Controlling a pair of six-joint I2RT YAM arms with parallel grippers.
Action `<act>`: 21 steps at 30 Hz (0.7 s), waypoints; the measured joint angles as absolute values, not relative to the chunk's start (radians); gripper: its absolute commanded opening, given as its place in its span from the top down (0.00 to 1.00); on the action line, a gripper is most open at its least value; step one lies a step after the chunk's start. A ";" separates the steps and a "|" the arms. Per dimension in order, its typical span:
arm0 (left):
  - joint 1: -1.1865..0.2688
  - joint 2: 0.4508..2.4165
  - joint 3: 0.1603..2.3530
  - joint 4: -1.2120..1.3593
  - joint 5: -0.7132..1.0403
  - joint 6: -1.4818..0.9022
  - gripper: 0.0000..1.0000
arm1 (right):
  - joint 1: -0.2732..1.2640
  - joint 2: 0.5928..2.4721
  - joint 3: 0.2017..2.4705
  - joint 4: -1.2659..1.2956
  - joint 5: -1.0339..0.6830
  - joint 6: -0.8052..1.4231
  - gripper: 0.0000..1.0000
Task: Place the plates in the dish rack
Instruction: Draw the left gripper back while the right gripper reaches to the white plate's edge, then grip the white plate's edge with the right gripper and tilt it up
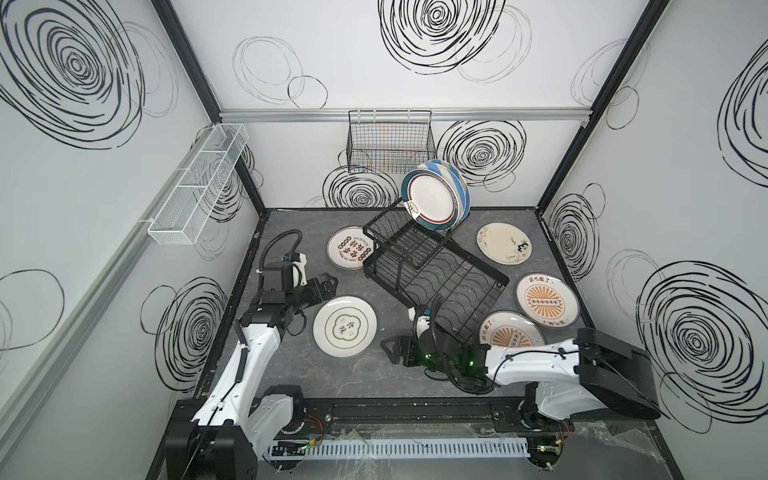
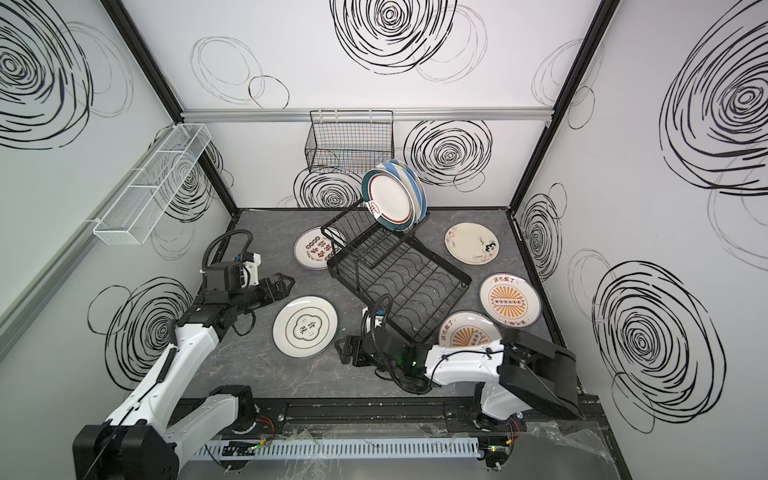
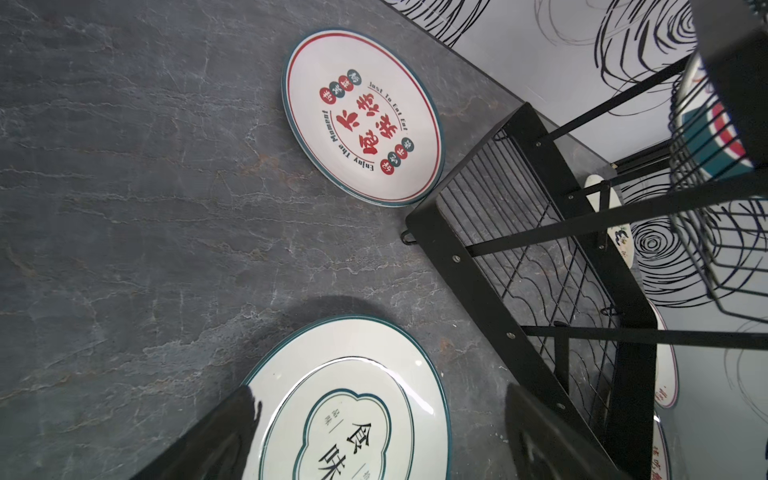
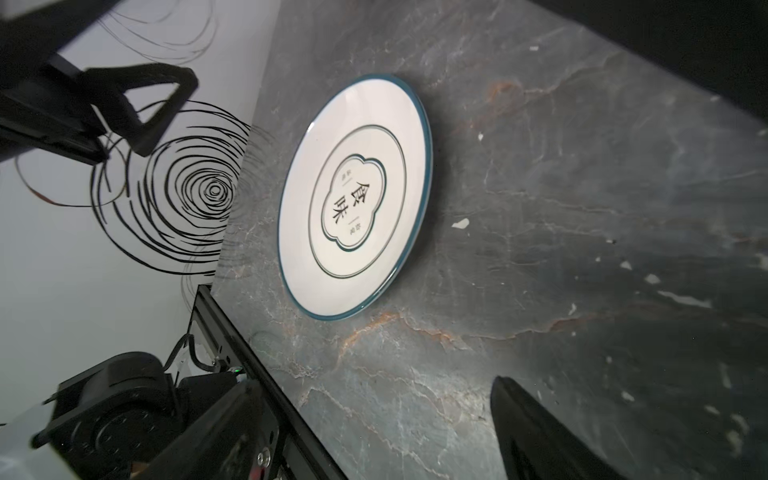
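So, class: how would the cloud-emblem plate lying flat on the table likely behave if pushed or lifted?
The cloud-emblem plate looks rigid and glossy, with glare on its surface, so probably slippery and apt to slide when pushed. It lies flat on the smooth table, so its low rim may be hard to grip. Likely ceramic: breakable if dropped.

A robotics lab test cell: white panel walls printed with black scribbled spirals (image 1: 374, 83), framed by black metal corner posts (image 1: 189, 58), enclose a dark grey stone-patterned worktop (image 1: 332, 374); two white-and-black robot arms (image 1: 253, 349) stand on a black base rail (image 1: 415, 409) beside a white slotted cable duct (image 1: 395, 449).
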State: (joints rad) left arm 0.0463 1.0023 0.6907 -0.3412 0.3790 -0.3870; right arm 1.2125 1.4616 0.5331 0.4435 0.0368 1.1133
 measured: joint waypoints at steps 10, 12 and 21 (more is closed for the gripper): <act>0.063 0.976 0.612 -0.313 0.445 -0.370 0.04 | 1.150 1.666 0.646 0.551 -0.030 1.122 0.16; 0.065 0.972 0.611 -0.311 0.450 -0.369 0.04 | 1.131 1.692 0.673 0.547 -0.038 1.114 0.17; 0.073 0.966 0.596 -0.278 0.475 -0.370 0.04 | 1.092 1.808 0.775 0.514 -0.059 1.061 0.22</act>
State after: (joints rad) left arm 0.0731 0.9661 0.5964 -0.2779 0.4751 -0.3702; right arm 1.0916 1.8080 0.7753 0.5137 -0.0589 1.0607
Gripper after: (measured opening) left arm 0.960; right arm 0.791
